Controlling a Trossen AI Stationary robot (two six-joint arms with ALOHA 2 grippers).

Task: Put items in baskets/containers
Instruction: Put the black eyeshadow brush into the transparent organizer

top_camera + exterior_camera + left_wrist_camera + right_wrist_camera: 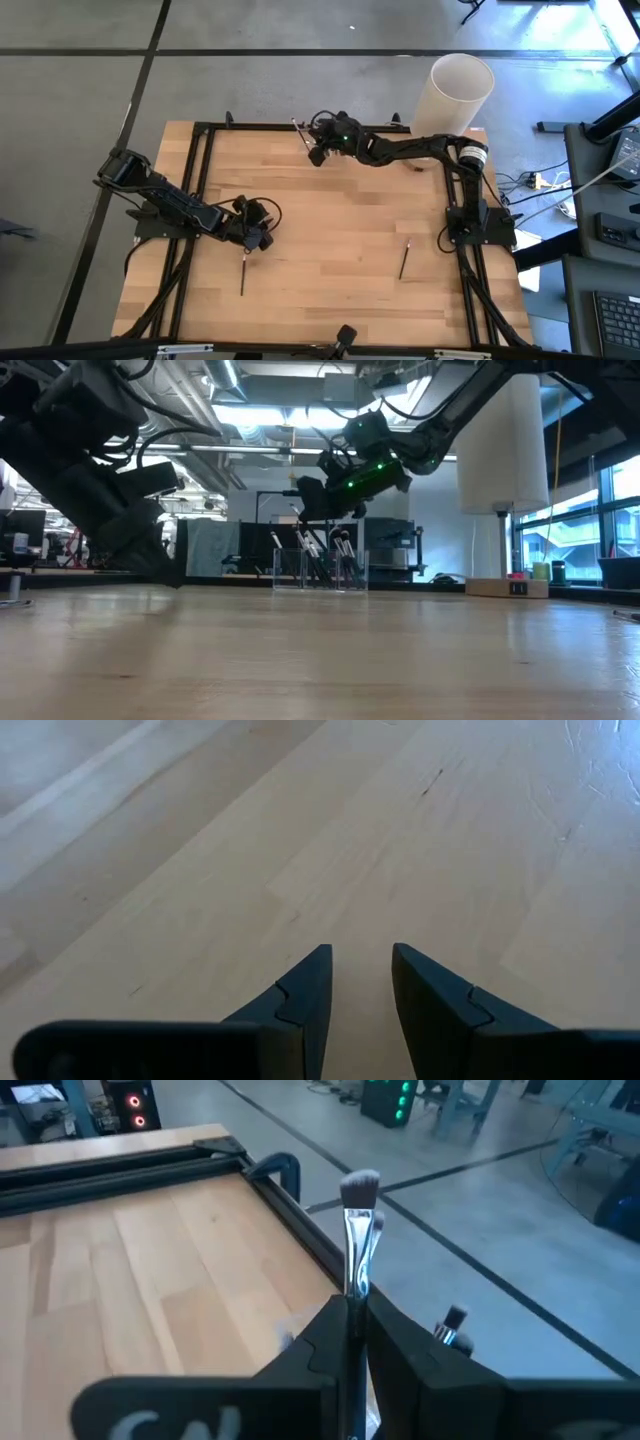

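My right gripper [316, 154] hangs over the table's far edge, shut on one makeup brush [358, 1230] with a silvery ferrule and dark grey bristles. In the low view it [312, 502] is just above the clear holder [320, 572], where several brushes stand upright. Another brush tip [450, 1324] shows to the right of the fingertips in the right wrist view. My left gripper [258, 238] is open, low over bare wood [360, 955], near the table's left middle. One dark brush [243, 272] lies flat just nearer than it. A second brush [404, 258] lies flat toward the right. My right gripper pinches the brush between its two fingers, on the shaft just behind the ferrule [356, 1285]. The brush runs along the fingers. Its ferrule and bristle tip [360, 1185] stick out past the fingertips, and it is lifted clear of the table.
A tall white cylinder [460, 88] on a tan base [505, 587] stands at the far right corner, beside the right arm. Black frame rails [205, 190] run along the table's left, right and far sides. Bare wood [340, 225] lies between the arms.
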